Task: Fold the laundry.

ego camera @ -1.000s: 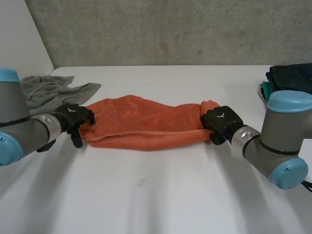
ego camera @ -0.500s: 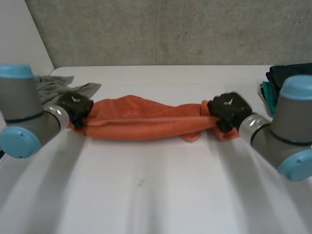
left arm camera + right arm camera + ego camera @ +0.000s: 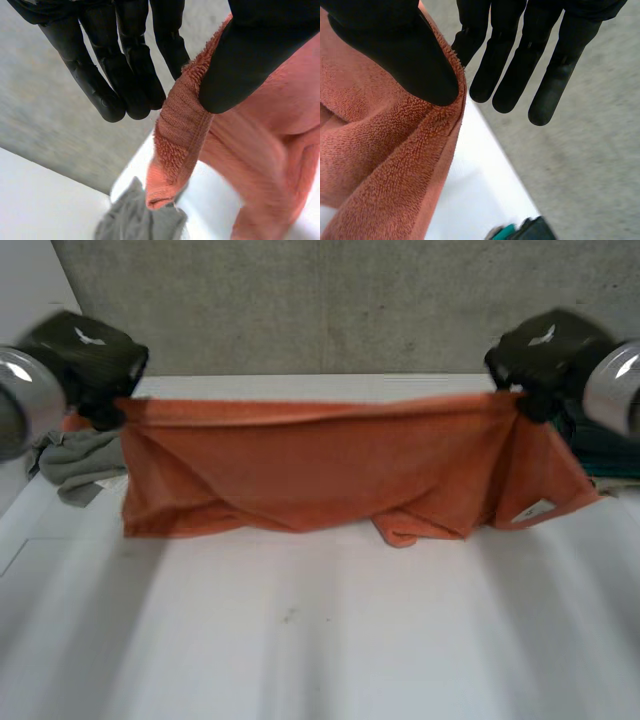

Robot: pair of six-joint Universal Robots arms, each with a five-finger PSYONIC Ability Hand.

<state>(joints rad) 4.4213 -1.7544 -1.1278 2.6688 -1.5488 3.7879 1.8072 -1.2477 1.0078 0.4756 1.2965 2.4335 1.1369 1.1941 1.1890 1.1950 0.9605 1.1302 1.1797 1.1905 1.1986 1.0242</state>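
We see the orange towel stretched wide above the table, its lower folds reaching it; the left robot hand pinches the towel's left top corner between thumb and fingers; the right robot hand pinches its right top corner likewise; a grey cloth lies beside its left edge.

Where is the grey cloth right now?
In the head view, the grey cloth lies on the table at the left, tucked partly behind the orange towel.
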